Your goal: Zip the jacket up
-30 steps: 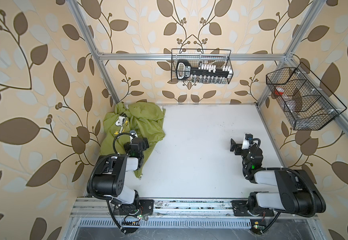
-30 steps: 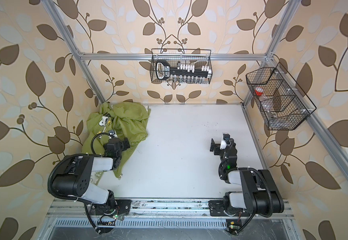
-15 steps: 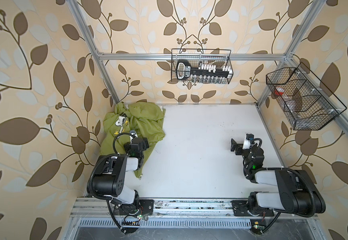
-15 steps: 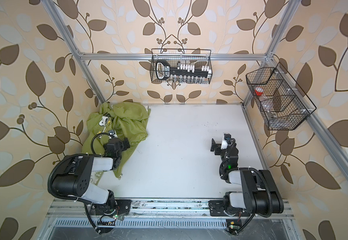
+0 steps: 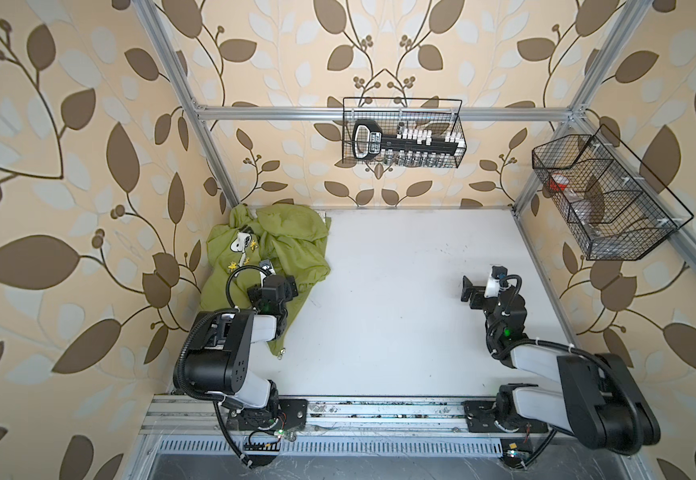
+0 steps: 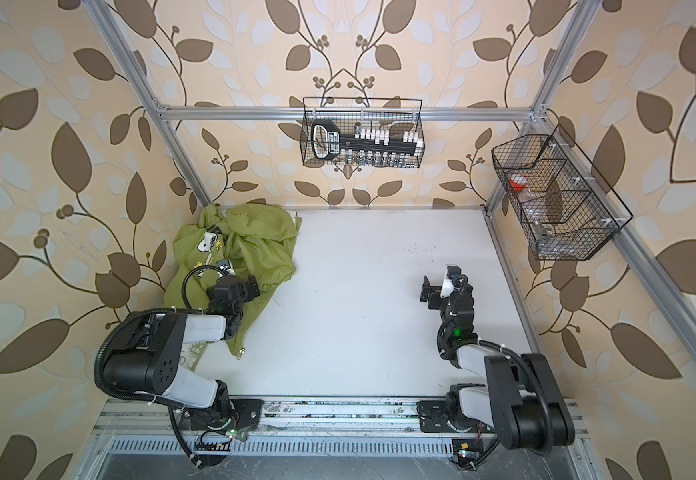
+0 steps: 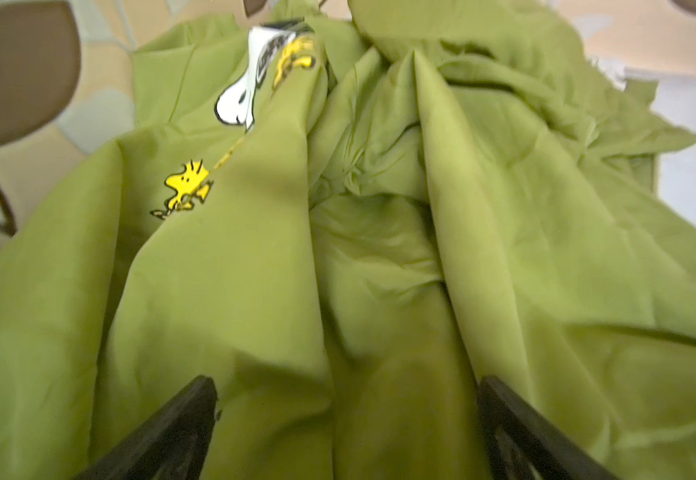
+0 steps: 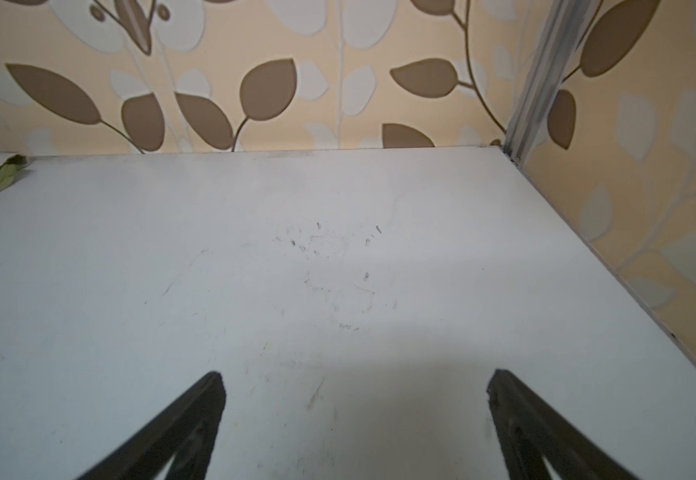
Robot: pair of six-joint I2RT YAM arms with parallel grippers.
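- Jacket [image 5: 292, 241] lies crumpled at about 10 o'clock on the white table [image 5: 400, 291], bunched into the far corner against the wall, with a narrow tail of cloth running down towards 8 o'clock.
- A small metal pull [image 5: 282, 353] sits at the tip of that tail, on bare table.
- The cartoon dog print [image 5: 240, 243] faces up near the wall; deep folds hide the rest of the front.
- The left gripper [image 7: 348, 386] hangs over the jacket's near part, its fingers spread wide with a ridge of cloth between them and nothing clamped; whether they touch the cloth cannot be told.
- In both top views the left arm covers the middle of the jacket's tail.
- The right gripper [image 8: 354, 382] is at about 3 o'clock, well apart from the jacket, fingers spread wide over bare table and empty.
- A wire basket [image 5: 402, 137] with a tool set hangs on the wall at 12 o'clock; a second basket [image 5: 612, 199] hangs at 2 o'clock.
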